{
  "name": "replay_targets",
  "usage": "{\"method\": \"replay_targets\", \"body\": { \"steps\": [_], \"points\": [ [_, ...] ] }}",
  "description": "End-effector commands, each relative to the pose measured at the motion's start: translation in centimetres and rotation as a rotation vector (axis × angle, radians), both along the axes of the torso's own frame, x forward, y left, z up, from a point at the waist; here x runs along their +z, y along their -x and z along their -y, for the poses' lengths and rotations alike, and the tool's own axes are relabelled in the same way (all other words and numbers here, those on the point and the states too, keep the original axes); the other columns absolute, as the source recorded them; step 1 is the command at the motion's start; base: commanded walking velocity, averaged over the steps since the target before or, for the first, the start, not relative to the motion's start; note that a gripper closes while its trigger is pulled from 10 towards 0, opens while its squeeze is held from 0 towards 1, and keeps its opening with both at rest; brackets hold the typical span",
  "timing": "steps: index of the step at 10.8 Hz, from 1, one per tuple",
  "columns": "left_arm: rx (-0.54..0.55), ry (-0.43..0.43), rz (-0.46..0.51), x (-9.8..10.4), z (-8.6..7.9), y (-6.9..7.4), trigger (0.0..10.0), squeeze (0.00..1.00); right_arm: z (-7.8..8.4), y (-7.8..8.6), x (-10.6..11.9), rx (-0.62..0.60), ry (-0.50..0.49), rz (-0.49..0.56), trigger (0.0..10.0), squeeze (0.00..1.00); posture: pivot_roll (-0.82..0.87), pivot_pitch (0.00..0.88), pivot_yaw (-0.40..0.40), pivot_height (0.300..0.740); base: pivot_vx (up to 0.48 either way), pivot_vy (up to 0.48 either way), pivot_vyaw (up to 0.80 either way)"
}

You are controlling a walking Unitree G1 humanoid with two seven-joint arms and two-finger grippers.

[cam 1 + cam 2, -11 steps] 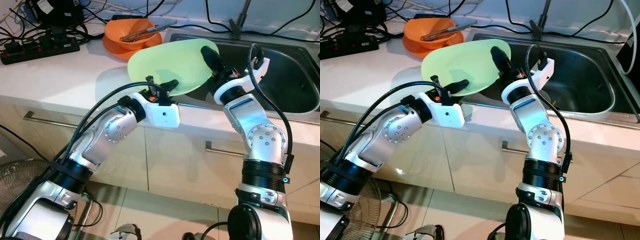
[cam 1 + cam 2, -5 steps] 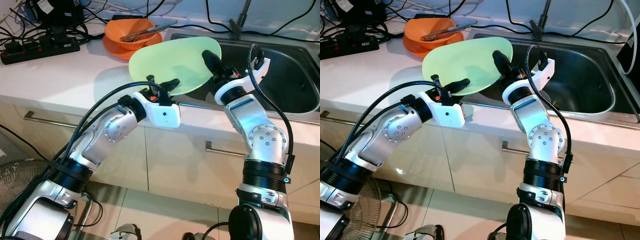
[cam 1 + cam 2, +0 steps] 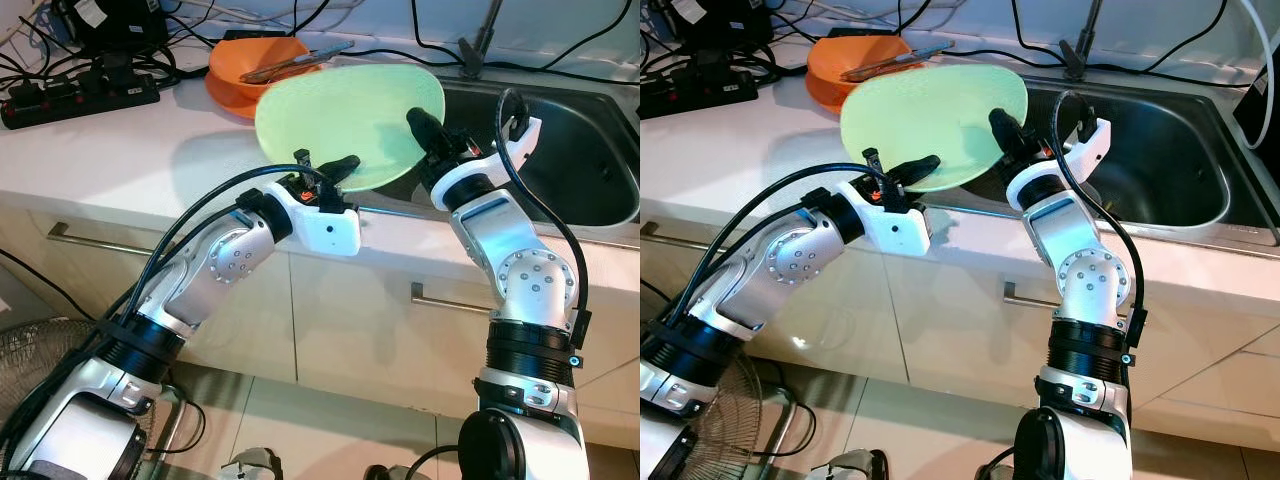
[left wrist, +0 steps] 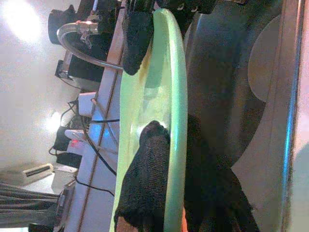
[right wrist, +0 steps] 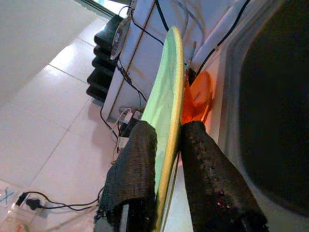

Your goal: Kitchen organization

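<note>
A pale green plate (image 3: 340,115) is held tilted above the counter's front edge, beside the sink (image 3: 570,150). My left gripper (image 3: 335,170) is shut on its near rim, one finger on top and one below. On the sink side, my right gripper (image 3: 425,125) is shut on the plate's rim. In the left wrist view the green plate (image 4: 174,96) runs edge-on between the black fingers (image 4: 147,164). The right wrist view has the plate's rim (image 5: 166,111) pinched between its two fingers (image 5: 133,164).
An orange bowl (image 3: 250,62) holding tongs (image 3: 300,60) sits on the white counter (image 3: 120,150) behind the plate. A black power strip (image 3: 80,95) and cables lie at the back left. A faucet (image 3: 478,40) stands behind the sink. Cabinet handles (image 3: 450,297) run below.
The plate has tipped up, its far edge rising so its face turns more toward me. Both grippers keep their hold on it.
</note>
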State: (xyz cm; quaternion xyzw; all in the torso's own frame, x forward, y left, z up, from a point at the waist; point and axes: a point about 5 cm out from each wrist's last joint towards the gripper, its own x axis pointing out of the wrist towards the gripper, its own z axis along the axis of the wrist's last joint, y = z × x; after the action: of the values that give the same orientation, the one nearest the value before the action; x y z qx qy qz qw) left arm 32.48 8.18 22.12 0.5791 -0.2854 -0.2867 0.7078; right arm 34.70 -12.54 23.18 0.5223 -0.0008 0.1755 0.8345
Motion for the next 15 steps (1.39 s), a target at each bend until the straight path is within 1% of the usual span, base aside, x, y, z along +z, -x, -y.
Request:
{"method": "replay_targets", "body": {
  "steps": [1, 2, 4, 6, 8, 9, 11, 12, 13, 14, 15],
  "points": [
    [0.011, 0.007, -0.003, 0.3, 0.0, -0.4, 10.0, 0.0, -0.2, 0.2, 0.5, 0.016, 0.007, 0.03, 0.0, 0.0, 0.08, 0.079, 0.002, 0.74, 0.0, 0.0, 0.0],
    [0.019, 0.035, -0.007, 0.5, -0.1, -0.4, 10.0, 1.0, -0.2, 0.2, 0.5, 0.016, 0.004, 0.031, 0.0, 0.0, 0.08, 0.079, 0.003, 0.74, 0.0, 0.0, 0.0],
    [0.033, 0.038, 0.001, 0.7, -0.3, -0.6, 10.0, 1.0, -0.2, 0.2, 0.6, 0.013, -0.004, 0.031, 0.0, 0.0, 0.08, 0.078, 0.002, 0.74, 0.0, 0.0, 0.0],
    [0.036, 0.043, -0.002, 0.7, -0.3, -0.6, 10.0, 1.0, 0.3, 0.0, 0.8, -0.028, -0.019, 0.03, 0.0, 0.0, 0.08, 0.078, 0.001, 0.74, 0.0, 0.0, 0.0],
    [0.042, 0.052, -0.012, 0.7, -0.5, -0.6, 10.0, 1.0, 1.9, -0.7, 1.2, -0.108, -0.033, 0.028, 0.0, 0.0, 0.08, 0.076, 0.0, 0.74, 0.0, 0.0, 0.0],
    [0.045, 0.053, -0.014, 0.6, -0.5, -0.6, 10.0, 1.0, 2.2, -0.9, 1.3, -0.127, -0.039, 0.025, 0.0, 0.0, 0.08, 0.075, 0.0, 0.74, 0.0, 0.0, 0.0],
    [0.049, 0.084, -0.049, 0.4, -0.6, -0.6, 10.0, 1.0, 4.9, -2.1, 2.0, -0.276, -0.071, 0.014, 0.0, 0.0, 0.08, 0.071, 0.002, 0.74, 0.0, 0.0, 0.0],
    [0.047, 0.097, -0.06, 0.2, -0.4, -0.5, 10.0, 1.0, 6.3, -2.7, 1.9, -0.351, -0.045, -0.001, 0.0, 0.0, 0.08, 0.068, 0.001, 0.74, 0.0, 0.0, 0.0],
    [0.043, 0.107, -0.068, 0.1, -0.2, -0.4, 10.0, 0.0, 7.4, -3.2, 1.8, -0.411, -0.033, -0.02, 0.0, 0.0, 0.08, 0.066, 0.0, 0.74, 0.0, 0.0, 0.0],
    [0.038, 0.16, -0.104, -0.1, 0.1, -0.3, 10.0, 0.0, 9.1, -4.0, 0.9, -0.525, 0.048, -0.089, 7.3, 0.0, 0.09, 0.064, 0.0, 0.74, 0.0, 0.0, 0.0],
    [0.049, 0.284, -0.182, -0.3, 0.2, -0.2, 10.0, 0.0, 9.7, -4.6, 0.4, -0.587, 0.21, -0.106, 10.0, 0.0, 0.09, 0.062, -0.001, 0.74, 0.0, 0.0, 0.0]
  ]
}}
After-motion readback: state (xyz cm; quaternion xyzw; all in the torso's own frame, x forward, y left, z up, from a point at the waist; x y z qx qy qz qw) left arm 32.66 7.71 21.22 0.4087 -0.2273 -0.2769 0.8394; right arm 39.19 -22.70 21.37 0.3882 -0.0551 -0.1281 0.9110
